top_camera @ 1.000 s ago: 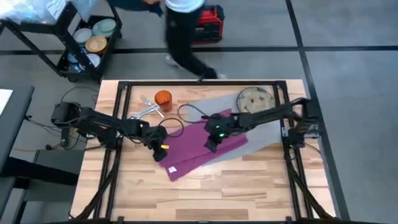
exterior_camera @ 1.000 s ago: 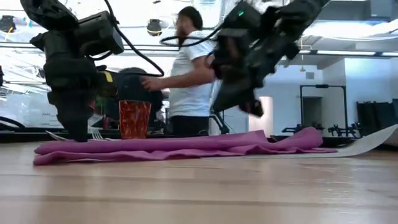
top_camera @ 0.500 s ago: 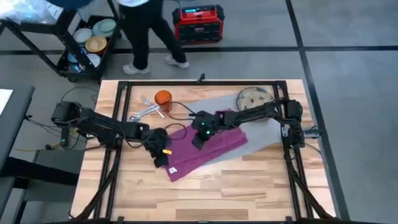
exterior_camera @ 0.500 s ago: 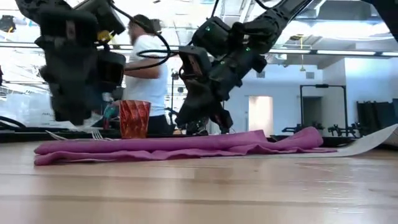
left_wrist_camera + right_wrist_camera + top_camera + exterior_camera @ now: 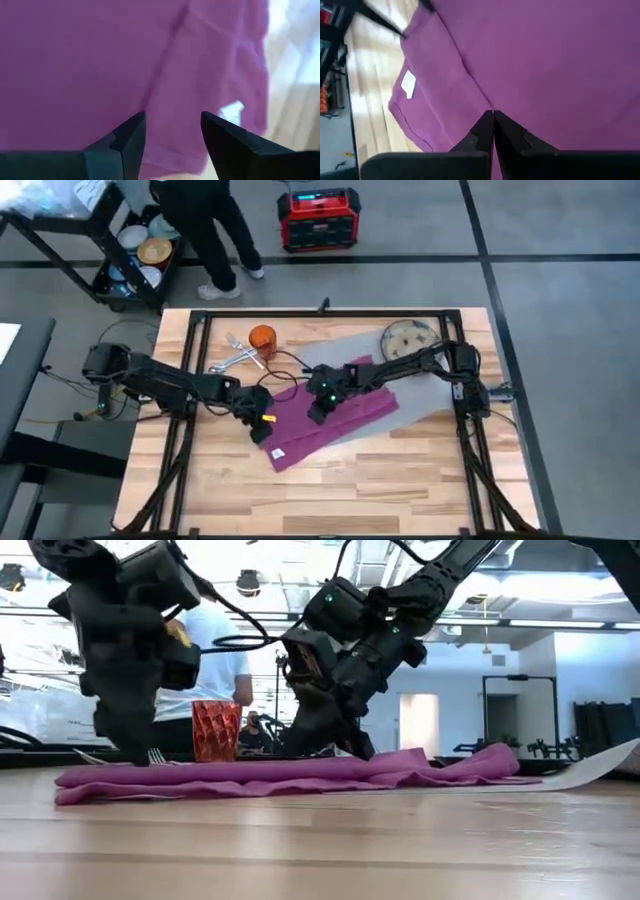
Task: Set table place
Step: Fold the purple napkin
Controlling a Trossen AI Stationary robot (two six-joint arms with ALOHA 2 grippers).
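Note:
A magenta napkin (image 5: 345,415) lies folded and askew on the grey mat (image 5: 345,348), its near-left corner on the bare table (image 5: 330,490). My left gripper (image 5: 260,423) hangs open over the napkin's left end, one finger on either side of a fold line (image 5: 150,95). My right gripper (image 5: 314,410) is shut, its tips down at the napkin's top layer near its middle (image 5: 493,112). The plate (image 5: 408,338) rests on the mat's far right corner. The orange cup (image 5: 262,337) and the fork, knife and spoon (image 5: 234,356) are at the far left. My left gripper is open low over the napkin's left end (image 5: 120,775); I cannot tell whether its fingertips touch the cloth. My right gripper comes slanting down from the table's right, its shut fingertips (image 5: 358,748) at the napkin's top layer; I cannot tell whether they touch or pinch it.
The mat's right end (image 5: 600,762) curls up off the table. A white tag (image 5: 408,84) marks the napkin's near-left corner. Bare planks lie along the near edge. Beyond the far edge, a person (image 5: 200,220) stands by a cart of dishes (image 5: 150,245) and a red box (image 5: 318,218).
My right gripper has gone toward the table's left edge and down, from well above the napkin to its top layer. The person behind the table has walked toward the left, to the cart.

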